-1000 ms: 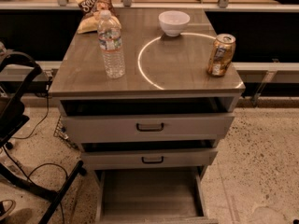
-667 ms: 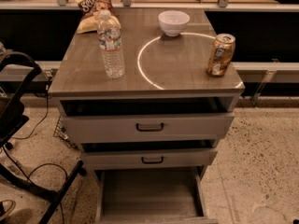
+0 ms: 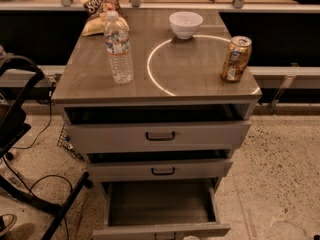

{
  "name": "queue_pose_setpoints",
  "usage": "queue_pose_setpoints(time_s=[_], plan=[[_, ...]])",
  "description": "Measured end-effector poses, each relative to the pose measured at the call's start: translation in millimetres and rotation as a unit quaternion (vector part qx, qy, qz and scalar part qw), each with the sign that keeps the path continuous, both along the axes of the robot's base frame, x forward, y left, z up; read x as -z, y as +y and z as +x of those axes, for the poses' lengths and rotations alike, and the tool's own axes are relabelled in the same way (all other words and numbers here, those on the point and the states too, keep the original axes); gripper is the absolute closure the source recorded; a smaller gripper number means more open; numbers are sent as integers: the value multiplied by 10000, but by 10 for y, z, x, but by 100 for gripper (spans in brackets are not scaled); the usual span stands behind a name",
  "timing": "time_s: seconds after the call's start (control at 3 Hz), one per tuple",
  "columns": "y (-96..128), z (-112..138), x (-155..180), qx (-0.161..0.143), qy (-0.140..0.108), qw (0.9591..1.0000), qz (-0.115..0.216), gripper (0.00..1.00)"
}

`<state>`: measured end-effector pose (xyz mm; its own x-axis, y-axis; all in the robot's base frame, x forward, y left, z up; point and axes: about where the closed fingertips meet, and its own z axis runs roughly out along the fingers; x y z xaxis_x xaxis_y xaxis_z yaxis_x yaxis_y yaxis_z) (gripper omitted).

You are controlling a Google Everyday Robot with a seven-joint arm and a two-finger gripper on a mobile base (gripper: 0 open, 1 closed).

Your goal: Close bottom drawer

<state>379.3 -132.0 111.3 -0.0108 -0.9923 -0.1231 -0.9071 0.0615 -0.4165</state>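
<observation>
The bottom drawer (image 3: 161,229) of the grey cabinet (image 3: 155,91) is pulled far out toward the camera. Its plain grey tray (image 3: 160,202) is bare. Its pale front sits at the bottom edge of the view, with the small black handle (image 3: 164,236) cut off by the frame. The middle drawer (image 3: 161,170) and the top drawer (image 3: 159,135) above it stand slightly out, each with a dark gap over it. My gripper is out of view; only a small bit of the arm shows at the bottom edge.
On the cabinet top stand a water bottle (image 3: 118,46), a white bowl (image 3: 185,24), a gold can (image 3: 236,58) and a chip bag (image 3: 100,6). A black frame with cables (image 3: 30,184) stands on the floor to the left. Speckled floor (image 3: 280,174) lies to the right.
</observation>
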Motion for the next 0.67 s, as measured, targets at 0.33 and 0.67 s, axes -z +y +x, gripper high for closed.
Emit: queue_pose_setpoints(time_s=[0.33,0.67], plan=[[250,257,-95,-280,-232,9993,-70,100],[558,682,-215,-572,-530,9969,-88,100]])
